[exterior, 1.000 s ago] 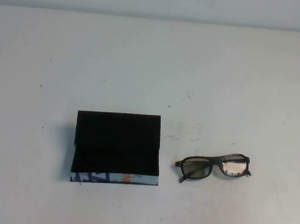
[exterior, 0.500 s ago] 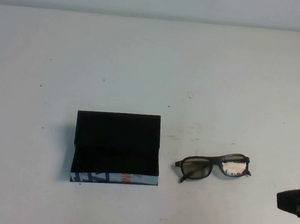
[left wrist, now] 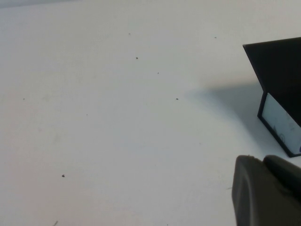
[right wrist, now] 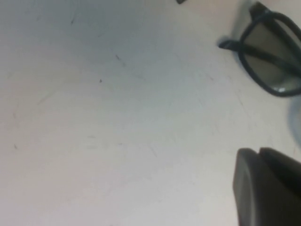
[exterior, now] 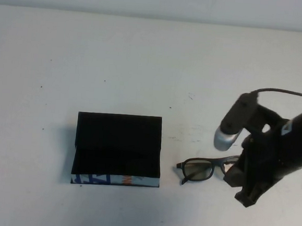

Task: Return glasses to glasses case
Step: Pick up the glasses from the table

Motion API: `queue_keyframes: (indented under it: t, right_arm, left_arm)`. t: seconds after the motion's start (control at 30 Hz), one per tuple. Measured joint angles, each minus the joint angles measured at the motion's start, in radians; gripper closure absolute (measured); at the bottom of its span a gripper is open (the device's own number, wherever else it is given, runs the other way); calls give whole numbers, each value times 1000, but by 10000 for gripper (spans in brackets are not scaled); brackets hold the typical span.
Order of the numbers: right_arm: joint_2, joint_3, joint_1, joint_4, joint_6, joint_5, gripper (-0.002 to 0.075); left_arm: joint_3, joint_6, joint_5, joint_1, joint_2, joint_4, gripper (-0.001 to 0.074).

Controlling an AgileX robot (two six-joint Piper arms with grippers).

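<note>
One right gripper (exterior: 240, 177) over glasses (exterior: 199, 168), grip state unclear; left gripper (left wrist: 265, 190) parked, unclear; center on bridge before pinching.

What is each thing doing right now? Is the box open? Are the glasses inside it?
glasses case: open, lid flap raised, nothing visible inside, resting on the table.
glasses: lying on the table beside the case, not inside it, not held.
right gripper: over the right end of the glasses, gripping nothing.
left gripper: away from the case, holding nothing.
</note>
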Motion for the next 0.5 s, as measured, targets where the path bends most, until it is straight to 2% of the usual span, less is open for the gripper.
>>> queue_keyframes:
  t: [0.1,0.2,0.5]
  right_arm:
    - [69,-38,19,-8,-198,-15,734]
    - [131,-65,22,-38,-351,-30,696]
    - [311,-199,17,-168,-442,-54,402]
  left_arm:
    - [0,0,0,0,0,0,734]
    - [0,0,0,0,0,0,734]
    - [0,0,0,0,0,0,734]
